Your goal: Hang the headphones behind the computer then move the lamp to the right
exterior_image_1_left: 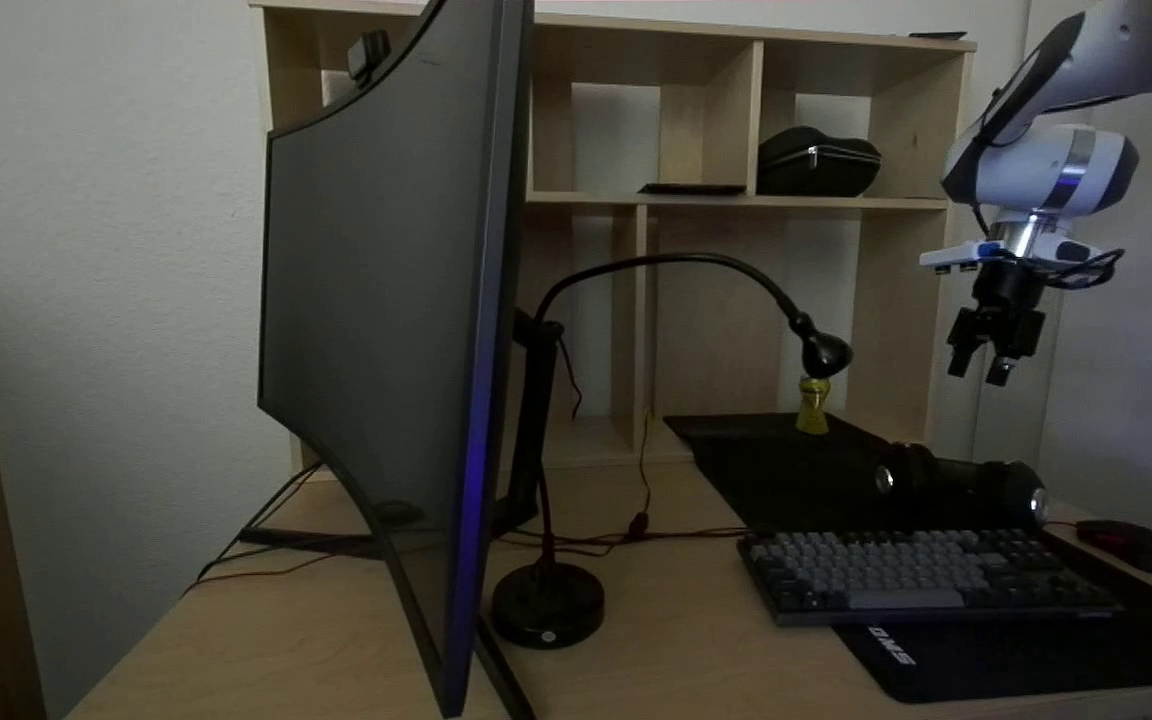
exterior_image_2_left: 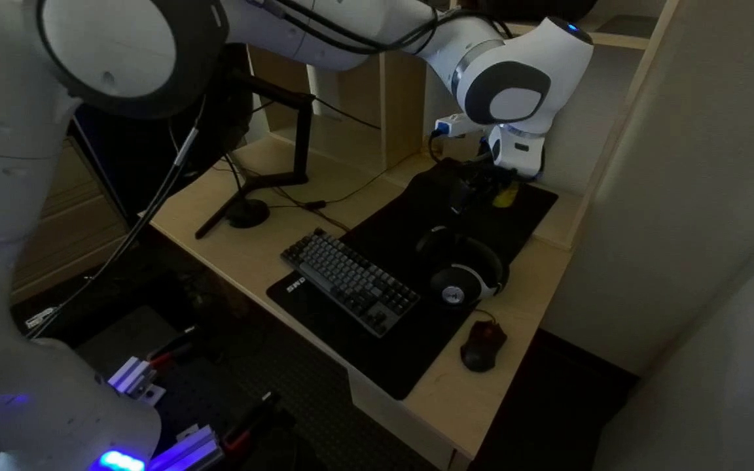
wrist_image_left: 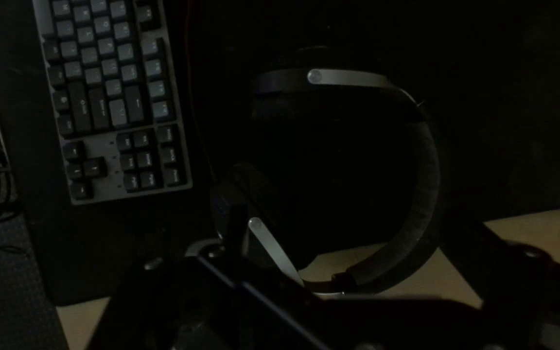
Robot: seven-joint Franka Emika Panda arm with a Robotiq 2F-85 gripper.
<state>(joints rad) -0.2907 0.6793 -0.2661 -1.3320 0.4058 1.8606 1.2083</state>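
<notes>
Black over-ear headphones lie on the dark desk mat, beyond the keyboard; their padded band and both ear cups show in the wrist view. My gripper hangs above the mat, its fingers spread and nothing between them, well clear of the headphones. The computer, a big curved monitor, stands at the other end of the desk; in an exterior view its stand shows while the arm covers much of the screen. Beside that stand rests the lamp's round base, and its gooseneck arches to a small head over the mat.
A keyboard and a mouse are near the headphones. Below the lamp head stands a small yellow object. A wooden shelf with a black case lines the back. Cables run across the desk behind the lamp base.
</notes>
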